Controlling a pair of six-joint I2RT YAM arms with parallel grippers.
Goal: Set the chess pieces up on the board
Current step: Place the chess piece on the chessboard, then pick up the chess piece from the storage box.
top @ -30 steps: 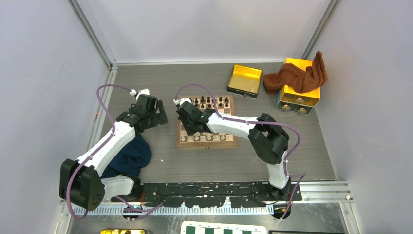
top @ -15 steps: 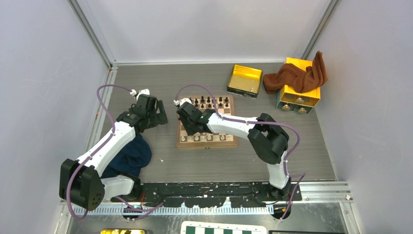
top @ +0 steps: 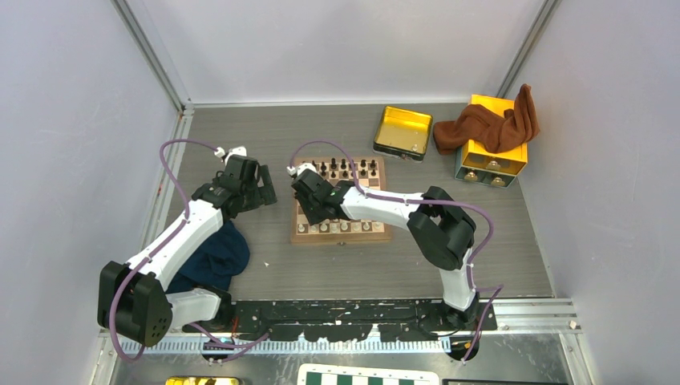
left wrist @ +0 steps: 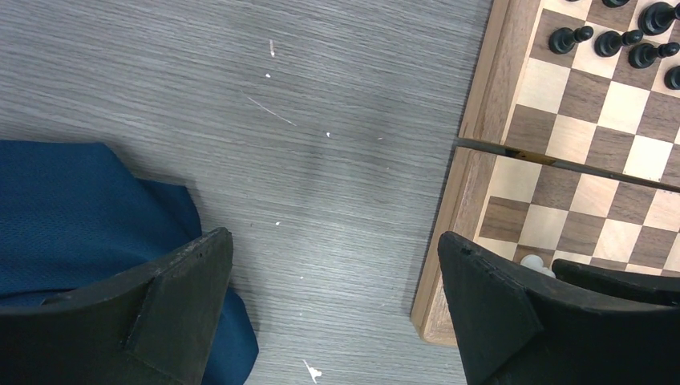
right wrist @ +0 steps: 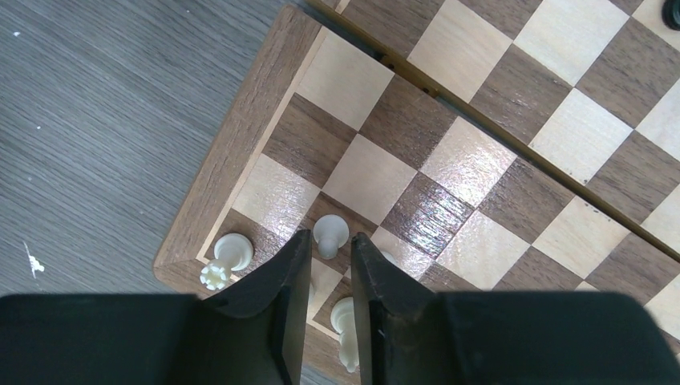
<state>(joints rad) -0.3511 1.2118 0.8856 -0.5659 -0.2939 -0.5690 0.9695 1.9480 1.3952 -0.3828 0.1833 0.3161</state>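
Judging the cream pawn [right wrist: 329, 231] tiny, light, rigid and smooth, so slippery and easy to tip; best pinched at the neck under the head; long axis vertical, head up; stands by the board's [right wrist: 240, 136] near-left corner, just beside the rook [right wrist: 232, 250]; right claw [right wrist: 330, 241] brackets it, gap narrow, contact unclear; left claw [left wrist: 333, 249] wide open, empty, over the counter [left wrist: 337, 120] beside the board's left edge.

- Our white-and-black left arm [top: 180, 237] stretches forward and rightward from its base at the near edge.
- Its black two-finger left gripper [left wrist: 333, 249] points downward, with the jaws spread wide.
- Our white-and-black right arm [top: 385, 207] rises from its base, folds at the elbow and reaches leftward.
- Its black two-finger right gripper [right wrist: 330, 241] points downward, the fingers [right wrist: 281, 281] only a narrow gap apart.
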